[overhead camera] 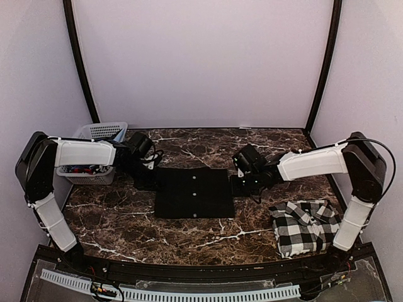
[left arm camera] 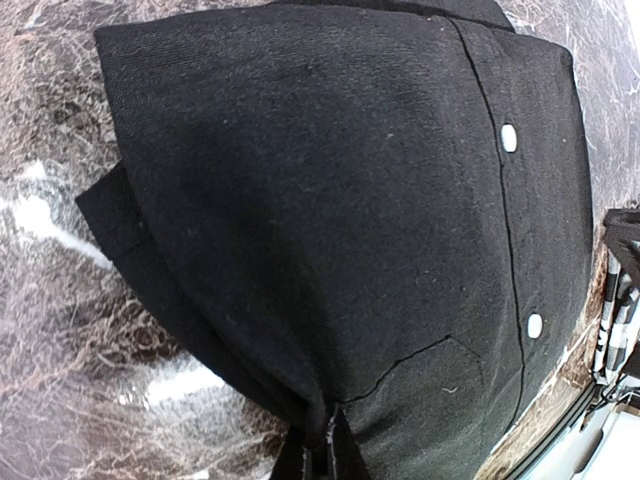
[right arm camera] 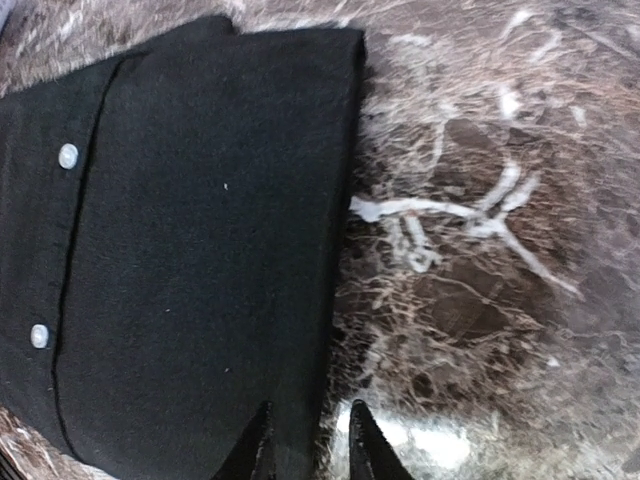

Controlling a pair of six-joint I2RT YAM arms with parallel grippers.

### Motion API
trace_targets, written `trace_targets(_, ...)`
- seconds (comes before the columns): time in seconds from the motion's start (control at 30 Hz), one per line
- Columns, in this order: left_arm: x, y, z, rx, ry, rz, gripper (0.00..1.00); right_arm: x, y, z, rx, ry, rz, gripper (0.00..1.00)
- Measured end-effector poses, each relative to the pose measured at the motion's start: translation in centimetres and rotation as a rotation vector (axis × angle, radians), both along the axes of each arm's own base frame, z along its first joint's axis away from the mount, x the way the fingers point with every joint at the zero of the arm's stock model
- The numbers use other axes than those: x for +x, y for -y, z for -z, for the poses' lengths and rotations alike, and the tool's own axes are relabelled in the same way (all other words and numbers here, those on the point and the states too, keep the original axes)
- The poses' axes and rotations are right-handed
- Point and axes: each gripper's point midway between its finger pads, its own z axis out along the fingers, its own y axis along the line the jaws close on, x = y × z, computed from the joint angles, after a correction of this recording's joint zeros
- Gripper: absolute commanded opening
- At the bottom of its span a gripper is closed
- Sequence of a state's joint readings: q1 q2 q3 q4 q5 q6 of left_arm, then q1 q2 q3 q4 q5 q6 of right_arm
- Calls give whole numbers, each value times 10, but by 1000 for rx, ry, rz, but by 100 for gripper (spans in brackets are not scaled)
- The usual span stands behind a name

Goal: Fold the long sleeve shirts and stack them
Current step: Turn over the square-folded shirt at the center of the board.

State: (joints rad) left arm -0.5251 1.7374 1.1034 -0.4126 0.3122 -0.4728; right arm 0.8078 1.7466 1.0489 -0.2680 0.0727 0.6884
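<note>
The plain black shirt (overhead camera: 194, 192) lies folded into a rectangle at the table's middle, white buttons up. My left gripper (overhead camera: 151, 178) is at its left edge, shut on a pinch of the black cloth (left arm camera: 325, 445), which is drawn up in a ridge toward the fingers. My right gripper (overhead camera: 242, 182) is at the shirt's right edge (right arm camera: 200, 250). Its jaws stand narrowly apart astride the flat folded edge, one fingertip (right arm camera: 258, 450) over cloth, the other over the table. The checked shirt (overhead camera: 306, 225) lies folded at the front right, also at the left wrist view's right edge (left arm camera: 615, 310).
A white lattice basket (overhead camera: 94, 151) stands at the back left under my left arm. The brown marble table (overhead camera: 189, 233) runs to purple walls behind and at both sides. A white slotted strip (overhead camera: 170, 290) lines the near edge.
</note>
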Motion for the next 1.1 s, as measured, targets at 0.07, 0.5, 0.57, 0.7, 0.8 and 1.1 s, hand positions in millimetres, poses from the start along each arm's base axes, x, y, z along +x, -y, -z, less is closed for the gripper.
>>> trace_targets(0.07,-2,-1,-2,1,-2,5,0,-1,-4,9,-8,-20,-3,16)
trace_targets(0.5,2,3,-49,-42,70,38,0,4,-33,33,-31,-51,-21,7)
trace_targets(0.57,4,3,-59,-48,84,42,0,3,-44,33,-25,-44,-34,7)
trace_targets(0.7,15,7,-88,-66,137,56,0,4,-74,33,7,-28,-59,4)
trace_targets(0.8,29,13,-122,-91,207,68,0,14,-112,33,55,-4,-84,4)
trace_targets(1.1,52,22,-163,-127,296,81,0,31,-180,30,202,36,-116,4)
